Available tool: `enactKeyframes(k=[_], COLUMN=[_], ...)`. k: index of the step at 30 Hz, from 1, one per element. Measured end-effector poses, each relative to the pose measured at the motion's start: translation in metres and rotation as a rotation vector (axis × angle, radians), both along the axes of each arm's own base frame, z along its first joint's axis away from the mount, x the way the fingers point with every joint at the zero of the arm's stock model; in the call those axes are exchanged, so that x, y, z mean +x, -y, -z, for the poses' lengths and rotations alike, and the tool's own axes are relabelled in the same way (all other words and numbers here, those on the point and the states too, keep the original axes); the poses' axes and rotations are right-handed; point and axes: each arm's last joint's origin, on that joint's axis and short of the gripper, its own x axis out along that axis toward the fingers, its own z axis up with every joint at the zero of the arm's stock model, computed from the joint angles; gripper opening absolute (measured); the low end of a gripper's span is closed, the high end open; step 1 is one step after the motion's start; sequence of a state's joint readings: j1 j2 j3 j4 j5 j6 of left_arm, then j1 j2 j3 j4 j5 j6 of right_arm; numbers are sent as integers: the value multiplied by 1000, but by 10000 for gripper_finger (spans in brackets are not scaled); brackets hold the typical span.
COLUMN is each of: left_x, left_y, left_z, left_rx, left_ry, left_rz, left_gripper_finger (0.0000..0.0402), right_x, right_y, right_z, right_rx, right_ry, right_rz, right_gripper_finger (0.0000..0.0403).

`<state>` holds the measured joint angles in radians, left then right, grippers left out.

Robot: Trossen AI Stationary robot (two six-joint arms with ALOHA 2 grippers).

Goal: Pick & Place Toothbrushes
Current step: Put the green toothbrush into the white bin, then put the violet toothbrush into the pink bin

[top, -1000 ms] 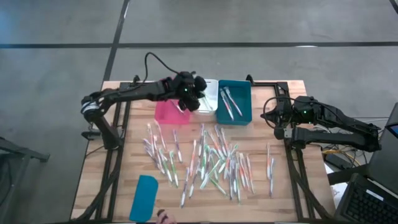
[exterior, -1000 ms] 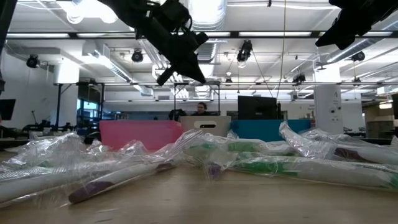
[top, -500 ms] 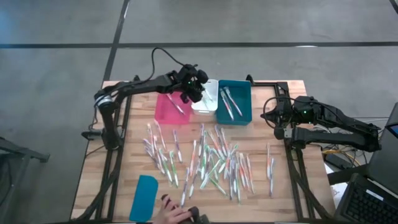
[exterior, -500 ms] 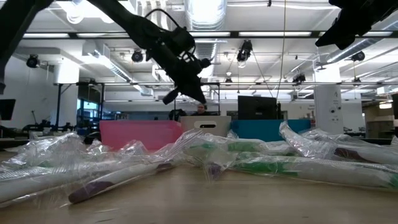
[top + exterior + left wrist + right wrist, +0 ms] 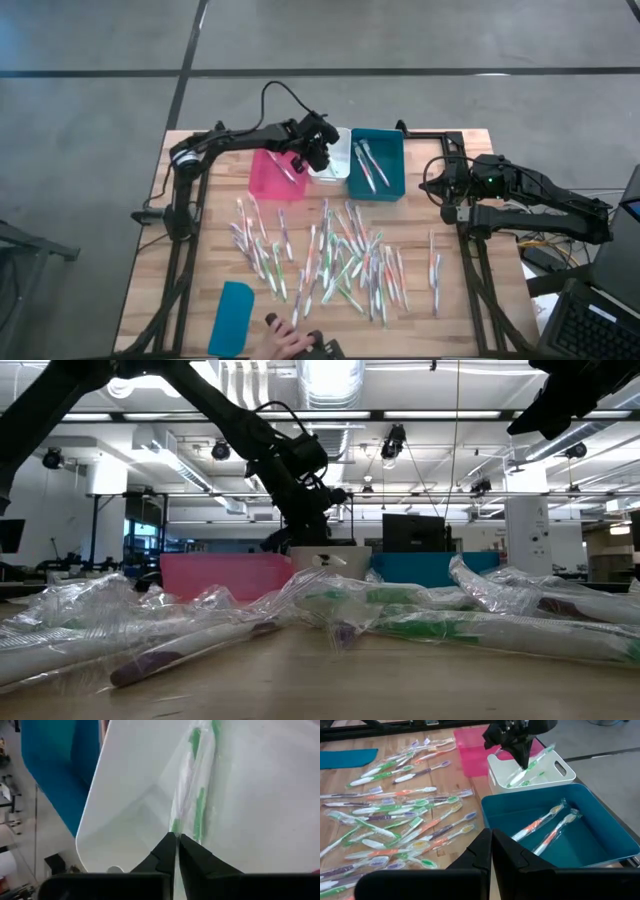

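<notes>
Many wrapped toothbrushes [image 5: 335,260] lie scattered on the wooden table. Pink [image 5: 270,175], white [image 5: 335,165] and teal [image 5: 378,165] bins stand in a row at the far edge. Two orange toothbrushes [image 5: 547,827] lie in the teal bin. My left gripper [image 5: 318,150] is low over the white bin [image 5: 530,772], starting to open on a green toothbrush [image 5: 532,767] in a clear wrapper. My right gripper [image 5: 491,842] is shut and empty, above the table's right edge [image 5: 440,185]. My left gripper has the wrapped green toothbrush [image 5: 175,827] between its two fingertips, coming from above and pointing down into the white bin. The toothbrush slants inside the bin, one end [image 5: 510,784] low by the bin's floor and the other [image 5: 549,750] over its rim.
A flat teal lid [image 5: 232,318] lies at the near left. A person's hand [image 5: 285,340] shows at the table's near edge. The toothbrush pile fills the table's middle; two toothbrushes lie toward the right.
My left gripper has gone down and a little toward the right, from above the pink bin's edge into the white bin, carrying the green toothbrush. A person's hand has come in at the table's near edge.
</notes>
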<state>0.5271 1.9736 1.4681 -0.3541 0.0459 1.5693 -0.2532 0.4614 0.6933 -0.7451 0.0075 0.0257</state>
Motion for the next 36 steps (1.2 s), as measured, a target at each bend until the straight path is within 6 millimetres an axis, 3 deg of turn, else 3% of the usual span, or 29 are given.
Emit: enactKeyframes(k=[18, 27, 36], left_x=[1, -6, -11], left_y=[9, 18, 14], left_z=[3, -34, -34], left_rx=[-50, -2, 111], left_ry=[-23, 51, -21], left_rz=[-54, -73, -125], left_gripper_finger=[98, 113, 106], right_x=[0, 0, 0], right_y=[0, 0, 0], right_z=[0, 0, 0], right_rx=[0, 0, 0], right_ry=[0, 0, 0], right_rz=[1, 1, 0], right_gripper_finger=[8, 8, 8])
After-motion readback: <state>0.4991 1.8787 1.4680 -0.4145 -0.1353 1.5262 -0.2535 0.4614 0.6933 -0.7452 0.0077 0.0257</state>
